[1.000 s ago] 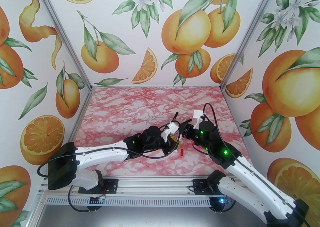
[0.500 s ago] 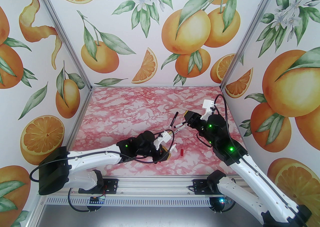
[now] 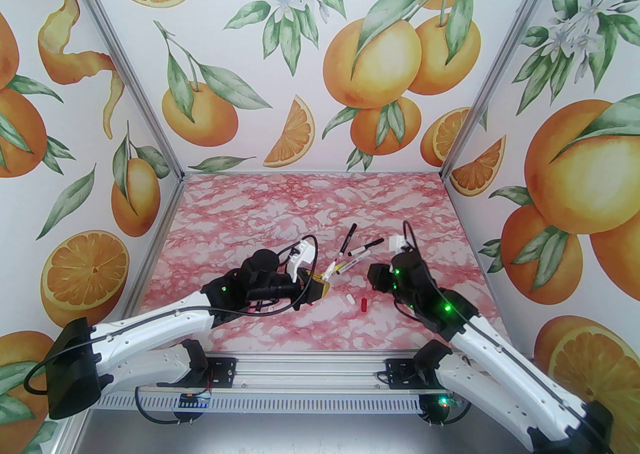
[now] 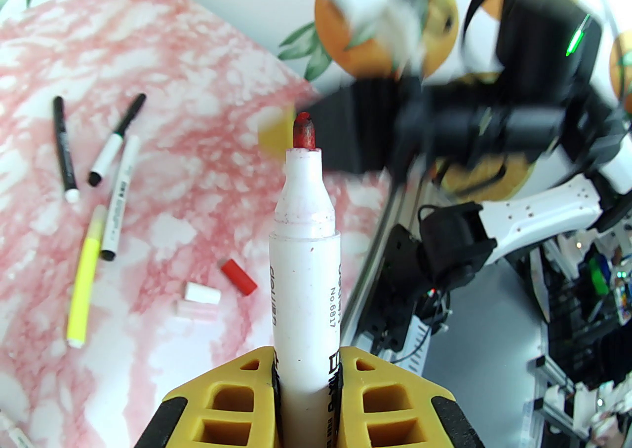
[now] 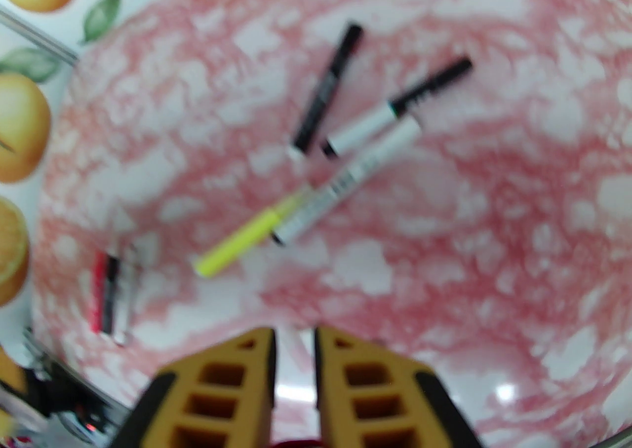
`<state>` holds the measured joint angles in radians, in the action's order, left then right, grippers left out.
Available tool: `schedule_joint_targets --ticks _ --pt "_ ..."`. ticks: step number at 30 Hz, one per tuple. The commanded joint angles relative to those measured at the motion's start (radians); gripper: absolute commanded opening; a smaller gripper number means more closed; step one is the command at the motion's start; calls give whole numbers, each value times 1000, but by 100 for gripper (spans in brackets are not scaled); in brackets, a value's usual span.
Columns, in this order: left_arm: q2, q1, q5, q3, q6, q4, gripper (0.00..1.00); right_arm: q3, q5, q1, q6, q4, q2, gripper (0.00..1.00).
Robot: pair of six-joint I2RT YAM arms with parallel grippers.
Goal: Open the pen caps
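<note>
My left gripper [image 4: 306, 359] is shut on a white pen [image 4: 304, 258] that points up, its red tip bare. In the top view the left gripper [image 3: 320, 287] hovers left of centre and the right gripper [image 3: 372, 276] faces it a short way off. The right gripper [image 5: 295, 333] is shut; a dark red sliver, apparently a pen cap, shows deep between its jaws. A red pen cap [image 3: 363, 304] [image 4: 238, 278] and a white one [image 3: 349, 298] [image 4: 202, 293] lie loose on the table. Several pens [image 3: 357, 249], one neon yellow [image 4: 85, 278], lie behind them.
The pink marble table [image 3: 250, 222] is walled on three sides by orange-print panels [image 3: 300, 67]. More pens, one red and one black [image 5: 104, 290], lie near the left arm. An aluminium rail [image 3: 300, 372] runs along the near edge.
The two grippers, joined at the centre a second ago, have pulled apart. The left drew back with the pen; the right swung a little right, then returned lower.
</note>
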<state>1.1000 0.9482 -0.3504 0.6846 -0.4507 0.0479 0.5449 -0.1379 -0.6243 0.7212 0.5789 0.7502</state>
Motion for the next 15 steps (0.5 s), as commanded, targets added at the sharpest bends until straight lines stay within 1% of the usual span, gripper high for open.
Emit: schedule_joint_targets --ticks 1,4,7,11,15 --pt "-33 -20 -19 -26 -16 8 0 -78 -89 -45 56 -2 11 11" --pt "-43 -25 -17 -33 -17 -1 0 -153 -96 -57 80 -52 17 12" --pt "-39 -26 -21 -37 -16 -3 0 -204 -101 -59 77 -92 5 15" --pt "-16 -27 -20 -40 -15 -2 0 -240 -77 -59 66 -158 0 18" --pt "10 -26 -33 -41 -26 12 0 -263 -89 -58 72 -201 33 18"
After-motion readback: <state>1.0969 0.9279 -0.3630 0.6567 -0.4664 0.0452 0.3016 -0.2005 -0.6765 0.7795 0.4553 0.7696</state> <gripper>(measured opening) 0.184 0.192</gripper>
